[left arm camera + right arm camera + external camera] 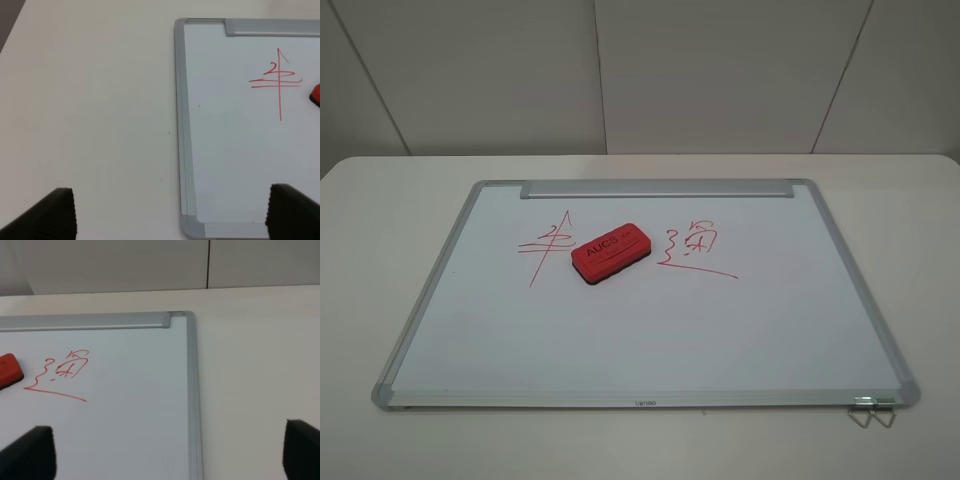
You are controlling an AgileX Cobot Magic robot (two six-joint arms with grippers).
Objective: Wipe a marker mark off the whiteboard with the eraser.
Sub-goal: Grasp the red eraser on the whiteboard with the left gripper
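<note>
The whiteboard (620,340) lies flat on the table with its grey tray strip (655,188) on the far edge. The red eraser (610,252) rests on the board's far middle, "AUCS" facing up. Just left of it is the marker mark (545,245), horizontal strokes crossed by long slanted ones; the eraser does not cover it. Neither arm appears in the exterior high view. My left gripper (172,214) is open above the board's near left corner, with the mark (277,80) ahead. My right gripper (165,452) is open over the board's right edge, holding nothing.
A second red scribble (695,248) with a zigzag, small box and underline sits right of the eraser. A metal clip (873,410) sticks out at the board's near right corner. White table (380,220) surrounds the board; a panelled wall stands behind.
</note>
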